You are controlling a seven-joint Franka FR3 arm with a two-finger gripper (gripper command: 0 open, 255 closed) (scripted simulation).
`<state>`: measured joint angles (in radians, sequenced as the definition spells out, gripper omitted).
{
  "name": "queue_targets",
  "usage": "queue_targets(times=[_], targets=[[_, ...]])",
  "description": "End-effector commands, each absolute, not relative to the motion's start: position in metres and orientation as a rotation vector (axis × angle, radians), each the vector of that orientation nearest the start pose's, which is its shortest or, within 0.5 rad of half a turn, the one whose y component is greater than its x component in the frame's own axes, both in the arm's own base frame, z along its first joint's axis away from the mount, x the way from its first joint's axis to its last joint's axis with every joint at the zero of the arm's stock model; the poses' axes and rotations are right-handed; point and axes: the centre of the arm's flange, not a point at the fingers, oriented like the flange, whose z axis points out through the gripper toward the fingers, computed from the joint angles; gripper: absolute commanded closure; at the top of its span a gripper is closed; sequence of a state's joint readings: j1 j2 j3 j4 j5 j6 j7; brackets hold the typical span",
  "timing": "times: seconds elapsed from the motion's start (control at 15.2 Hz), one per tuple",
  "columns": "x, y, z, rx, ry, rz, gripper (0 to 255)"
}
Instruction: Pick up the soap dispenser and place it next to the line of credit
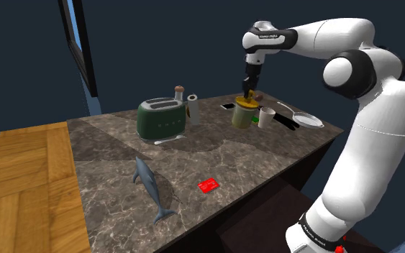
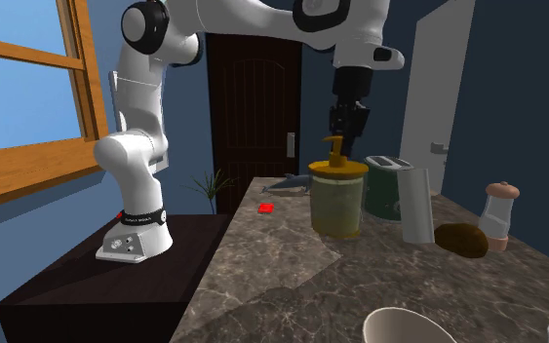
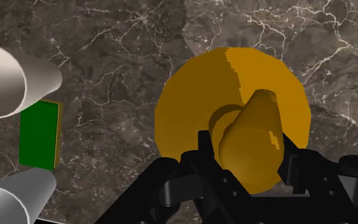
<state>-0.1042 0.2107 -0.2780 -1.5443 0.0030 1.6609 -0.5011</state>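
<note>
"Which way did the soap dispenser lie from your gripper?"

"Straight under it. The dispenser stood upright toward the far end of the countertop, its long axis vertical, and my gripper pointed down along that axis onto the amber pump. My fingers stood narrowly apart on either side of the pump head. I could not see them pressing it, so I judged it not yet held."

"And the red credit card?"

"It lay flat near the edge on my stand's side, well apart from the dispenser. The move called for a lift, then a carry across bare marble."

"Anything in the way?"

"Mostly close neighbours: a white mug just beside the dispenser, a frying pan beyond it, and a small green box near its base. The paper towel roll, green toaster and toy shark lay off to one side of that path, with the shark nearest the card."
</note>
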Motion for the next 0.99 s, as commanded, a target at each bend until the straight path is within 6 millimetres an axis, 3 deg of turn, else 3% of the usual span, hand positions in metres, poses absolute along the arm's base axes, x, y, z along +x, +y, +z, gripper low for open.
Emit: queue_targets(times=[0.0, 0.92], targets=[[0.572, -0.191, 0.54, -3.145, -0.19, 0.16, 255], [0.534, -0.032, 0.626, -3.145, -0.19, 0.16, 255]])
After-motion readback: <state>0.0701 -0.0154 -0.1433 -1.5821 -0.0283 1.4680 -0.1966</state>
